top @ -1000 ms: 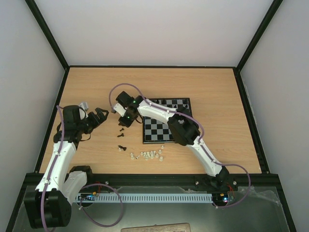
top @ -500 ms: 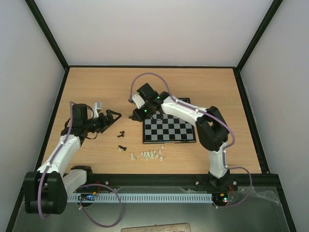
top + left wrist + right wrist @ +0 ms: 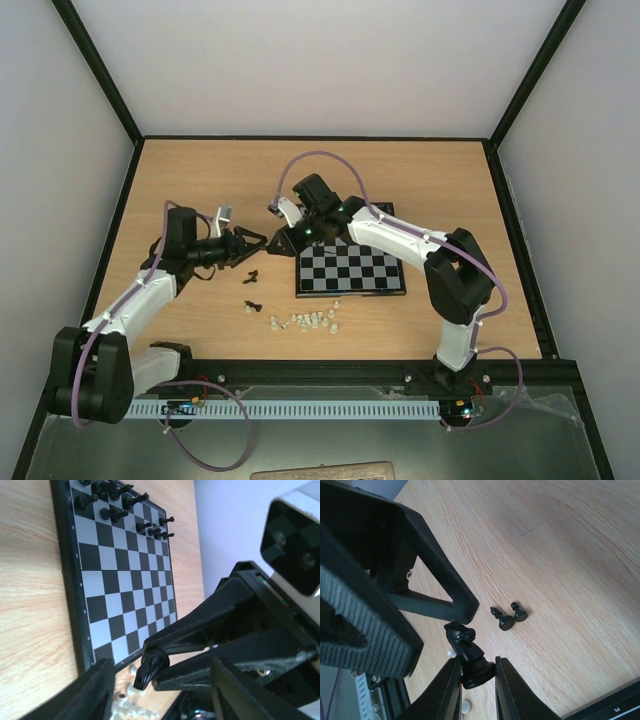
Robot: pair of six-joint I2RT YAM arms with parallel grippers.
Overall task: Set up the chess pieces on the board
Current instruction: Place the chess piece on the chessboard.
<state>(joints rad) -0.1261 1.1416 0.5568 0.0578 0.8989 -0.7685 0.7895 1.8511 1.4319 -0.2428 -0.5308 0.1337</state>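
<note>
1. The right claw (image 3: 476,669) is pinched tight on the base of a black knight (image 3: 467,647), which it holds up off the worktop (image 3: 200,180) just off the left edge of the board (image 3: 350,270).
2. The left claw (image 3: 159,676) faces it from farther out on the same side of the board. Its jaws stand part open, one on each side of the knight's head. One finger (image 3: 445,592) has its tip right at the head, but the views do not settle whether it touches.
3. More black chessmen (image 3: 115,502) stand in rows along the board's far edge, and the rest of the squares are bare.
4. A black pawn and a taller black piece stand upright on the worktop left of the board, below the two claws.
5. Another black piece (image 3: 250,306) lies off the board's near left corner.
6. A cluster of whitish chessmen (image 3: 305,321) lies just past the board's near edge.
</note>
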